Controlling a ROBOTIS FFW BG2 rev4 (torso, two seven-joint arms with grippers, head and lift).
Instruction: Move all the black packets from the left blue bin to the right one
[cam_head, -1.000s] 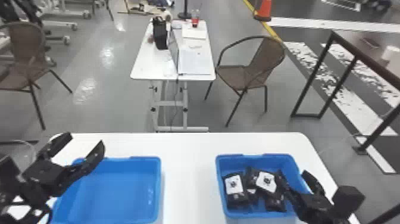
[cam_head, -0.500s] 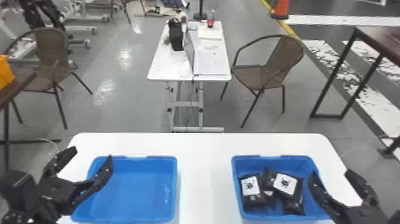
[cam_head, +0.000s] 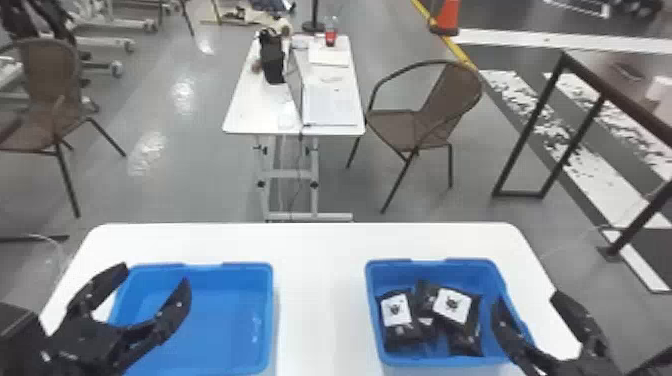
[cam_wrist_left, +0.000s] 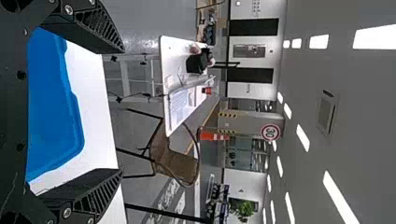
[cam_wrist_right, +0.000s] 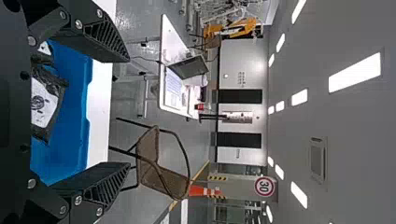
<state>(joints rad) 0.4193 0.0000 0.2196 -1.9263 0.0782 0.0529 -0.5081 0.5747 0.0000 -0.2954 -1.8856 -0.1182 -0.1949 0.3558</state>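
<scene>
On the white worktop (cam_head: 320, 300), you have the left blue bin (cam_head: 225, 310) and the right blue bin (cam_head: 450, 272) set well apart. The black packets (cam_head: 452, 307) lie in the right bin, in an overlapping group; some carry a white label facing up. No packet is visible on the exposed floor of the left bin, though the arm hides part of it.

Left gripper (cam_head: 155, 275): jaws spread wide over the outer side of the left bin, nothing held. Right gripper (cam_head: 526, 299): jaws likewise spread and unloaded, at the outer wall of the right bin, near the packets but not gripping one.

Judged status: transfer appears complete, and the step in hand is clearing the arms. Next, verify the hidden part of the left bin; if it contains no packet, lift both grippers clear of the walls and park them. Caution: a low sideways withdrawal could catch a rim and drag a bin.
</scene>
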